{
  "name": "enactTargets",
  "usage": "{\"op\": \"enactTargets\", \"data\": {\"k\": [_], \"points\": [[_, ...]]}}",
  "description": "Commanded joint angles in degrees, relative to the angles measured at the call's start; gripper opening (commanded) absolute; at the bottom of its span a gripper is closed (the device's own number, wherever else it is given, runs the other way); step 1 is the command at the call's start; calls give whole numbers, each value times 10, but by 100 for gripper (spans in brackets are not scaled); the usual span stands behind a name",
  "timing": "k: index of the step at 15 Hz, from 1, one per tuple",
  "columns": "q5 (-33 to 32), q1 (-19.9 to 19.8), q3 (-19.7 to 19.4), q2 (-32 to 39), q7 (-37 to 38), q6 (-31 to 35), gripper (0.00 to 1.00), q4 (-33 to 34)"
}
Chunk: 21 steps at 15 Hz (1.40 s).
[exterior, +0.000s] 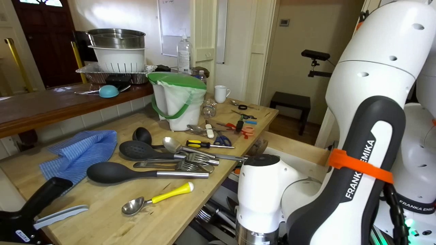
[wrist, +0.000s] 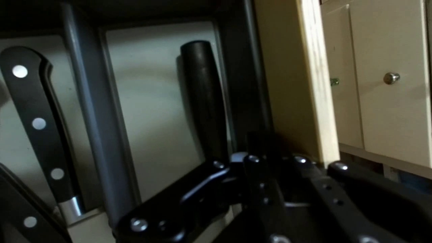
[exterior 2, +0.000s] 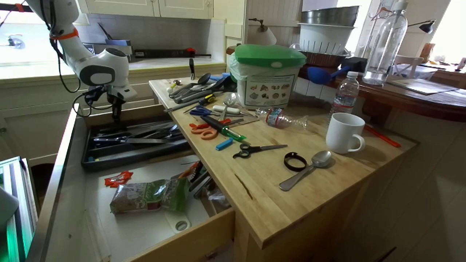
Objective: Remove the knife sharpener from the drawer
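Within the open drawer (exterior 2: 189, 242), a dark tray (exterior 2: 105, 165) fills one end, and the gripper (exterior 2: 116, 119) points down at it, close to the drawer's pale wooden wall (wrist: 287, 77). Between that wall and a tray divider (wrist: 98, 111) lies a round black handle (wrist: 204, 101), its lower part hidden by the gripper. Light is poor in that part of the drawer: the handle is probably that of the knife sharpener (wrist: 199, 74), and the gripper is not clenched on it. Across the divider, in the same drawer, lie knives (wrist: 37, 108) with riveted black grips. On the drawer's white floor (exterior 2: 138, 227), outside the tray, rest a small red packet (exterior 2: 118, 179) and, near it, a bag (exterior 2: 156, 196) with green print. Just above the drawer, its edge alongside, runs the counter (exterior 2: 284, 207). Near the drawer on that counter lie a small blue block (exterior 2: 224, 144) and, handle ends toward the drawer, a yellow-handled scoop (exterior: 173, 193) and a large black spoon (exterior: 112, 172). Farther from the drawer are a blue striped cloth (exterior: 85, 146), a white mug (exterior 2: 342, 133) and a green-lidded bin (exterior 2: 267, 80), which shows in both exterior views.
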Motion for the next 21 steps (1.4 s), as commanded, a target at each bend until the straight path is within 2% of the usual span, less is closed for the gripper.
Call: {"op": "enactTargets", "data": {"k": [1, 6, 8, 12, 16, 18, 19, 21], "points": [[10, 10, 4, -28, 2, 31, 47, -43], [-14, 24, -13, -70, 7, 53, 87, -101], [-29, 32, -25, -82, 16, 55, 98, -109], [-59, 34, -54, -93, 31, 34, 100, -102], [-52, 6, -52, -74, 13, -7, 99, -68], [-54, -1, -52, -56, 6, -29, 96, -42], [-60, 3, -59, -45, 16, -45, 90, -26], [-70, 7, -67, -26, 24, -75, 89, 3]]}}
